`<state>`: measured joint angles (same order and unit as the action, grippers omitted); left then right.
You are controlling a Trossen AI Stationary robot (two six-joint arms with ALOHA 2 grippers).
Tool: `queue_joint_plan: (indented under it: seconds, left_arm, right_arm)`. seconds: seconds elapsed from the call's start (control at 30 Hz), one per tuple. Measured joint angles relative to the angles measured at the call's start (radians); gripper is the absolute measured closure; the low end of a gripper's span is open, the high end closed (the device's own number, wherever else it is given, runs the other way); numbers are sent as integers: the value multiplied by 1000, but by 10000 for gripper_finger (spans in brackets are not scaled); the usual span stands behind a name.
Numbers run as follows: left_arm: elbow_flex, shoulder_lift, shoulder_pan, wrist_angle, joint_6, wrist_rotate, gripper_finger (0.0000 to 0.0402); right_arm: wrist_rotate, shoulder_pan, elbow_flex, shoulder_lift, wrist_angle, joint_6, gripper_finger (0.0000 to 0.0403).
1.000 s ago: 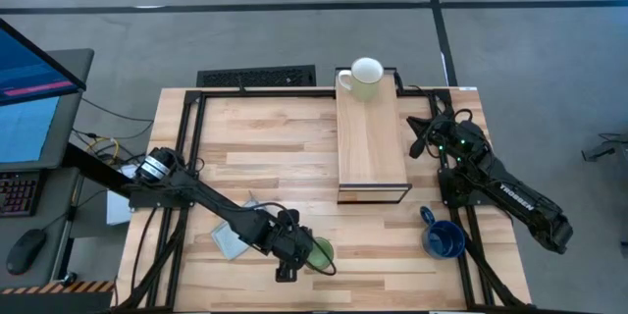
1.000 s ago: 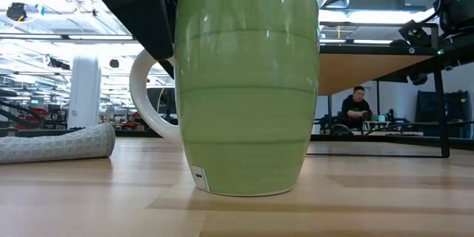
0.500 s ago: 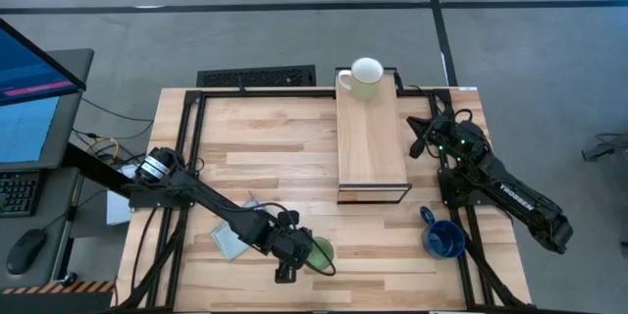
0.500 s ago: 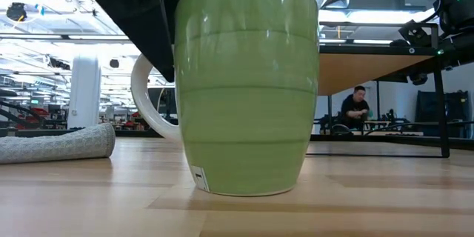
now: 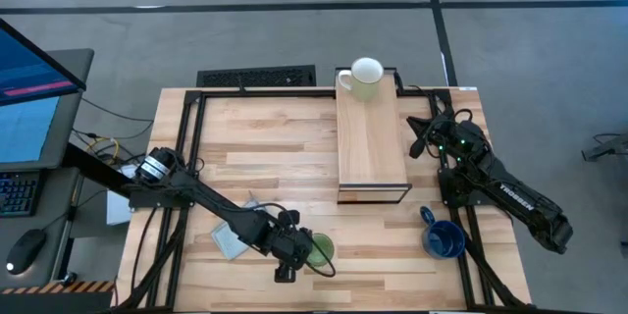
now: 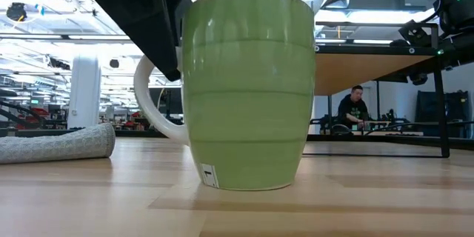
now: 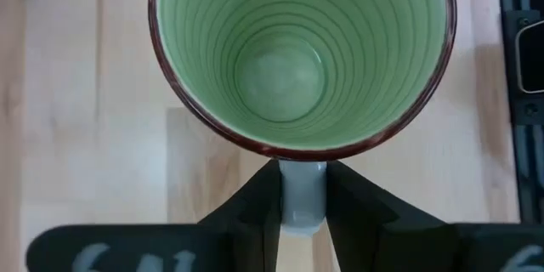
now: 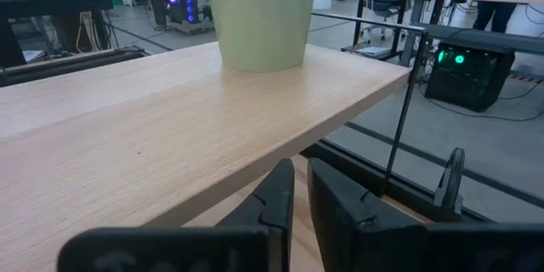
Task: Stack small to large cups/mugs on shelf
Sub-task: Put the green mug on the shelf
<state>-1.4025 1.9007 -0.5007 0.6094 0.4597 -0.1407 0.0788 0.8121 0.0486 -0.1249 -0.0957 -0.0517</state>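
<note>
My left pincer [image 7: 301,212] pinches the handle of the light green mug [image 5: 319,250] at the lower middle of the high frame, since the handle gives a sure hold for lifting. The mug stands on the bench [image 5: 265,147] near its front edge, a grey cloth [image 5: 233,238] beside my arm. The shelf [image 5: 371,147] lies upper right across open boards, its long top bare below the white mug [image 5: 364,74]. The dark blue mug [image 5: 444,238] waits lower right, below my right pincer [image 8: 300,189], which is nearly pressed together.

From above, the left end effector [image 5: 297,252] covers only the left part of the green mug [image 5: 320,249]. In the right wrist view the white mug [image 8: 260,13] on the shelf [image 8: 170,127] is cut off above its base. The blue mug's [image 5: 444,239] inside is too small to make out.
</note>
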Motion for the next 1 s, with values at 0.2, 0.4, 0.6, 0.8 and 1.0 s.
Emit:
queue_joint_plan:
  seconds: [0.2, 0.4, 0.6, 0.8, 1.0]
  left_arm:
    - [0, 0, 8, -1, -23, -8, 352]
    - [0, 0, 14, -3, -52, -2, 352]
    - [0, 0, 22, -4, -57, 30, 352]
    - [0, 0, 23, -5, -63, 38, 352]
    - [0, 0, 25, -22, -83, 41, 352]
  right_arm:
    - [0, 0, 0, 0, 0, 0, 343]
    - [0, 0, 0, 0, 0, 0, 343]
    - [0, 0, 0, 0, 0, 0, 343]
    - [0, 0, 0, 0, 0, 0, 343]
    - [0, 0, 0, 0, 0, 0, 343]
